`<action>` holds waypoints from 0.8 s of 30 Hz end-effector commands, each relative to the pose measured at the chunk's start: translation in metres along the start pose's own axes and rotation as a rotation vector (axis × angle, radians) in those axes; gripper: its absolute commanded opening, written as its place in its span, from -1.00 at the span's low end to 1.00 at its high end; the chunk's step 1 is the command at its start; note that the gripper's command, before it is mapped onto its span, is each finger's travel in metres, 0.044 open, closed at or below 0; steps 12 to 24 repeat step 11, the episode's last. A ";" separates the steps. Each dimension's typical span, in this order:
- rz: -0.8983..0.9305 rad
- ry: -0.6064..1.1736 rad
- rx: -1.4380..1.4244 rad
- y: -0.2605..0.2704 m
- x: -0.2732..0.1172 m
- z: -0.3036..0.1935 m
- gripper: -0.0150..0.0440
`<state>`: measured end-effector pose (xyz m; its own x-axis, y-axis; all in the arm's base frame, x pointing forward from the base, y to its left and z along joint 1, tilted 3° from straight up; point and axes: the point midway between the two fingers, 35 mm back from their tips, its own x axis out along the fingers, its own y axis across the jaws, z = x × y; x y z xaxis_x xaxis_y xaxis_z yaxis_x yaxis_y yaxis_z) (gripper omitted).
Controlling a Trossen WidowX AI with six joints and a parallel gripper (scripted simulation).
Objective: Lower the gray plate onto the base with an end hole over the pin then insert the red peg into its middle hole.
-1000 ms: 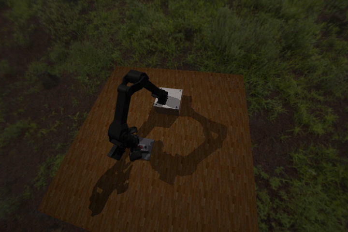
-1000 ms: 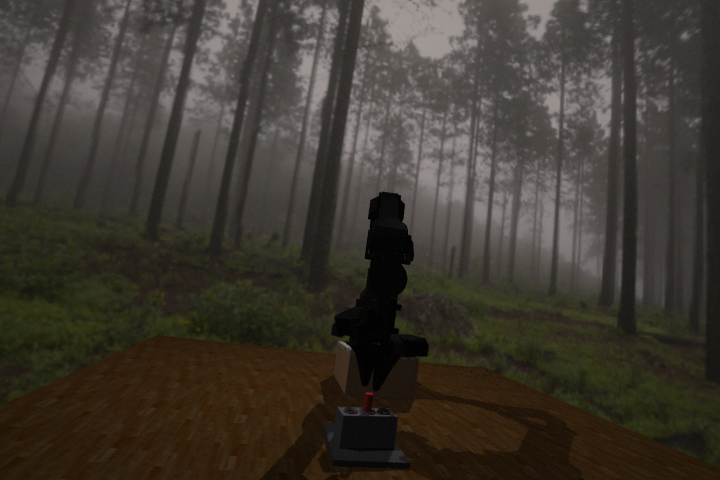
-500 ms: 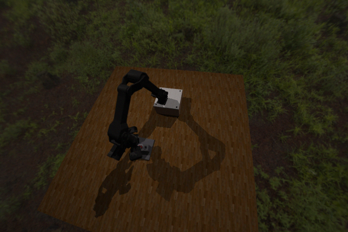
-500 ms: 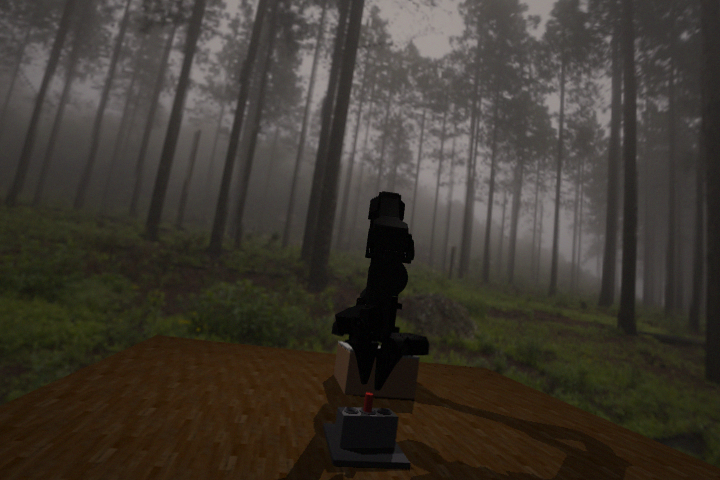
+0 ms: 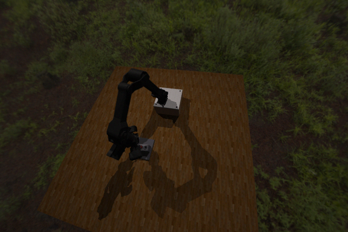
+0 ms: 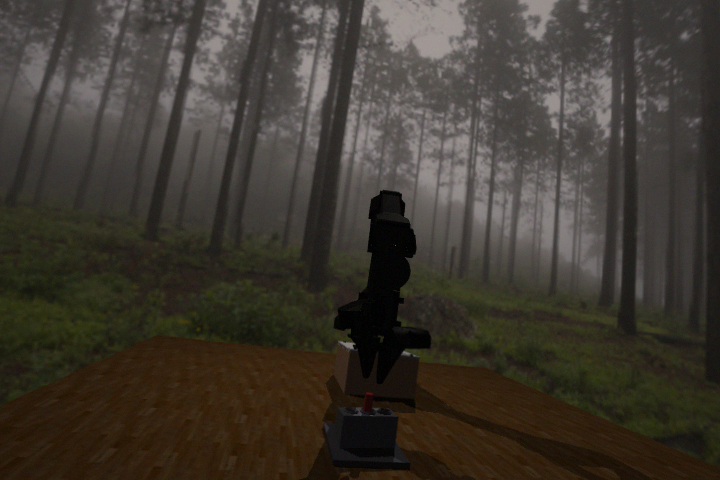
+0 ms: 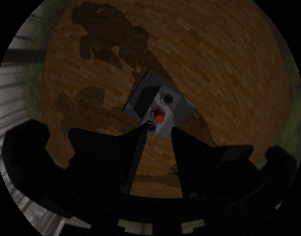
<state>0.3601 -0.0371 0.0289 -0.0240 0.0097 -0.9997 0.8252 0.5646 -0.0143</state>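
Note:
The gray plate (image 5: pixel 148 146) (image 7: pixel 163 107) lies flat on top of the dark gray base (image 5: pixel 150 141) (image 6: pixel 366 435) (image 7: pixel 188 105). Its holes show in a row; whether the pin fills an end hole is too dark to tell. The red peg (image 5: pixel 141 146) (image 6: pixel 368 400) (image 7: pixel 159 118) stands in the middle hole, with a short length above the plate, leaning slightly at most. My gripper (image 6: pixel 373 378) (image 7: pixel 159 128) is partly open and empty. Its fingertips are above the peg, clear of it in the exterior view. In the top view the arm hides part of the base.
The white box (image 5: pixel 175 95) (image 6: pixel 397 376) stands at the far part of the wooden table (image 5: pixel 207 114) (image 6: pixel 202 407), with the arm mounted on it. The arm arches from the box to the base and casts long shadows over the table.

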 end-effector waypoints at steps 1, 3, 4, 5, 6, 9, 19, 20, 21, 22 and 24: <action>-0.001 -0.004 0.003 0.000 -0.003 0.000 0.02; -0.001 -0.004 0.003 0.000 -0.004 0.000 0.02; -0.001 -0.004 0.003 0.000 -0.005 0.000 0.02; -0.001 -0.004 0.003 0.000 -0.006 -0.001 0.02; -0.001 -0.004 0.003 0.000 -0.006 -0.001 0.02; -0.001 -0.004 0.003 0.000 -0.008 -0.001 0.02; -0.001 -0.004 0.003 0.000 -0.010 -0.002 0.02; -0.001 -0.004 0.003 0.000 -0.010 -0.002 0.02; -0.001 -0.004 0.003 0.000 -0.010 -0.002 0.02; -0.001 -0.004 0.003 0.000 -0.010 -0.002 0.02; -0.001 -0.004 0.003 0.000 -0.010 -0.002 0.02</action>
